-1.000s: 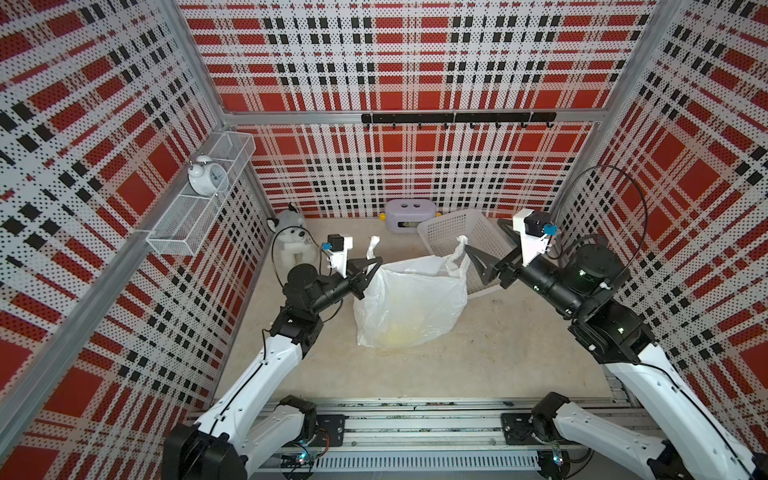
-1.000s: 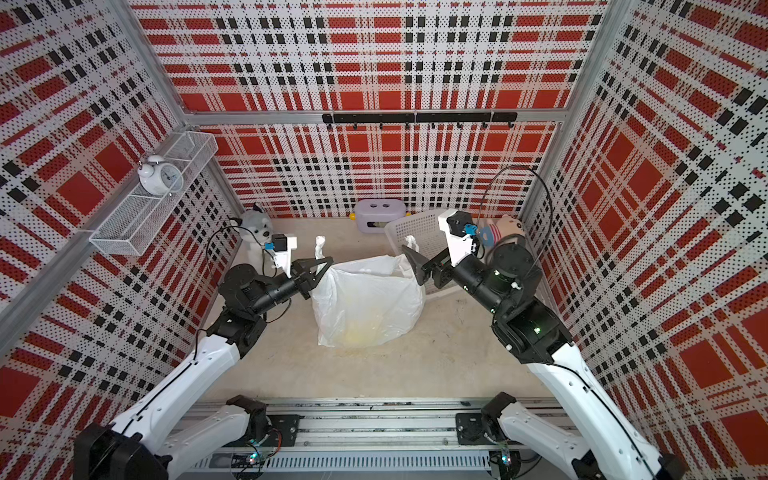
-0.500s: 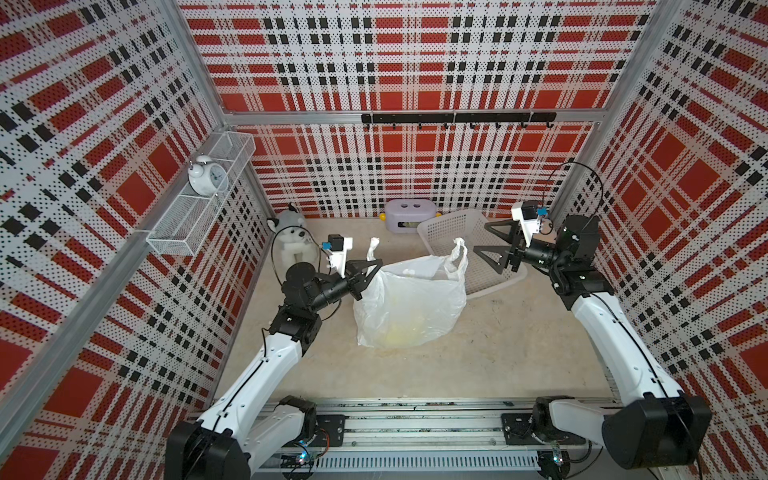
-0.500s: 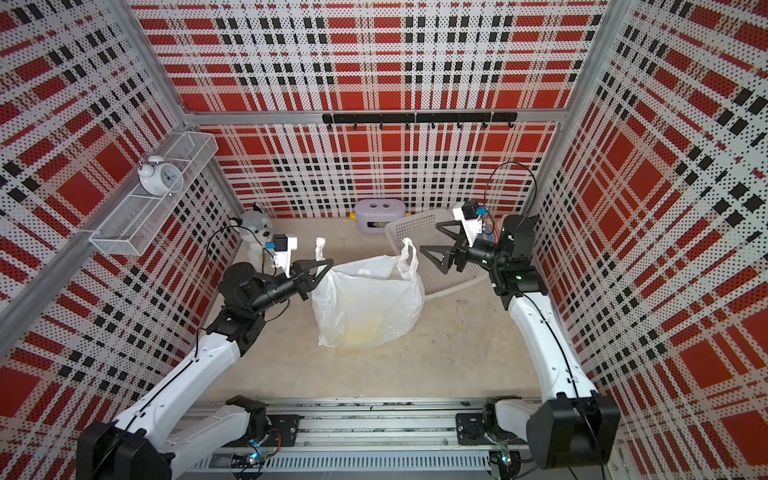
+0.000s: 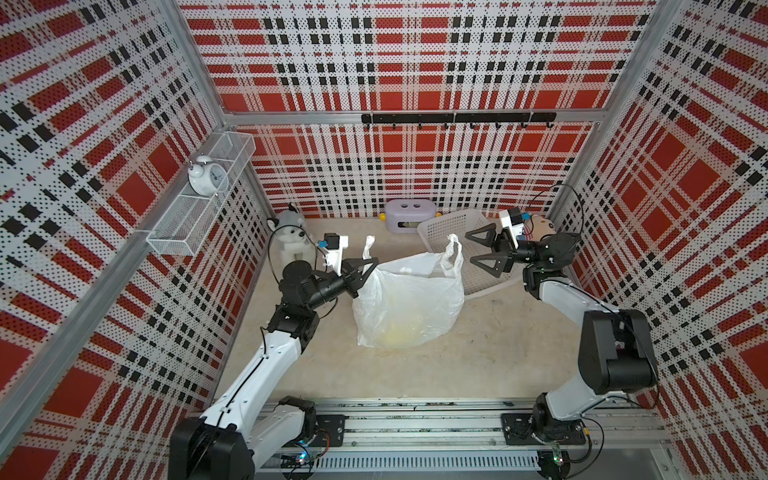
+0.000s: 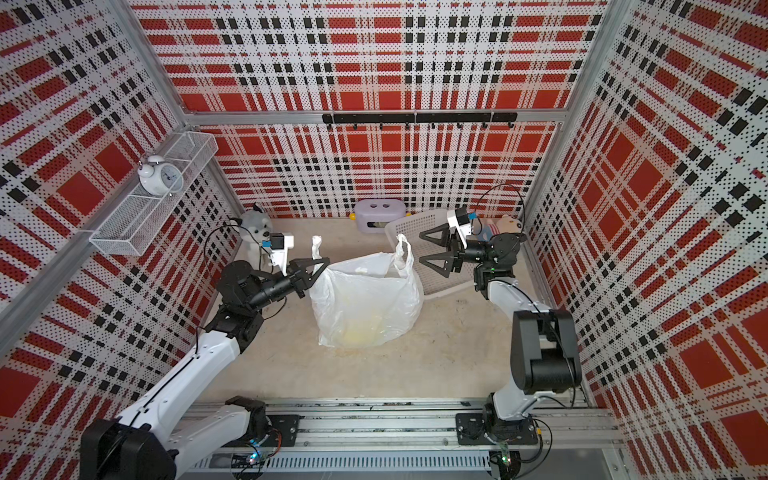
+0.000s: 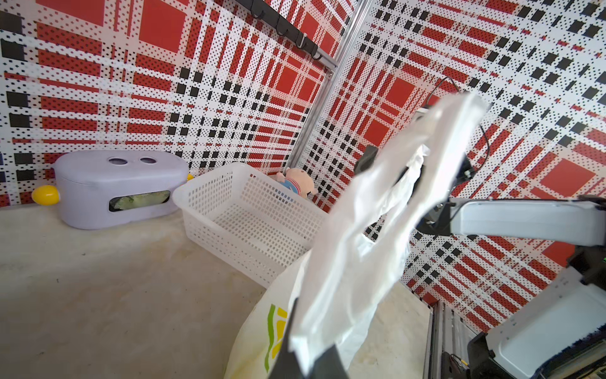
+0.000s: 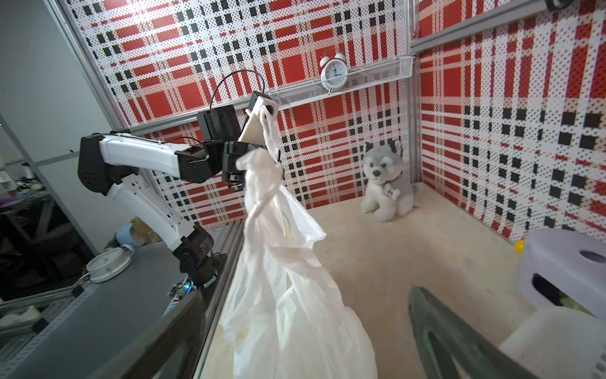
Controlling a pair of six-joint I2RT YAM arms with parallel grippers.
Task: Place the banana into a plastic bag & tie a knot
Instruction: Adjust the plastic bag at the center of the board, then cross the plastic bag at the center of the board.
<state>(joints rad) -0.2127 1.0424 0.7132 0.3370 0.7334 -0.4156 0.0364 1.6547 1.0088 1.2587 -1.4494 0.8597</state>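
Coming down over the white lattice basket (image 5: 440, 226), the right gripper (image 5: 471, 248) now stands wide apart and empty. The left gripper (image 5: 368, 270) stays clamped on the plastic bag (image 5: 409, 299), where the banana (image 5: 399, 334) glows yellow inside. Judging by the loose handles, no knot is tied yet.

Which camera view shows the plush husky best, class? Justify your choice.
The right wrist view: the plush husky sits large, unobstructed and facing the camera. Both top views show it small, in the far corner, its lower body partly hidden by the left arm. The left wrist view does not show it.
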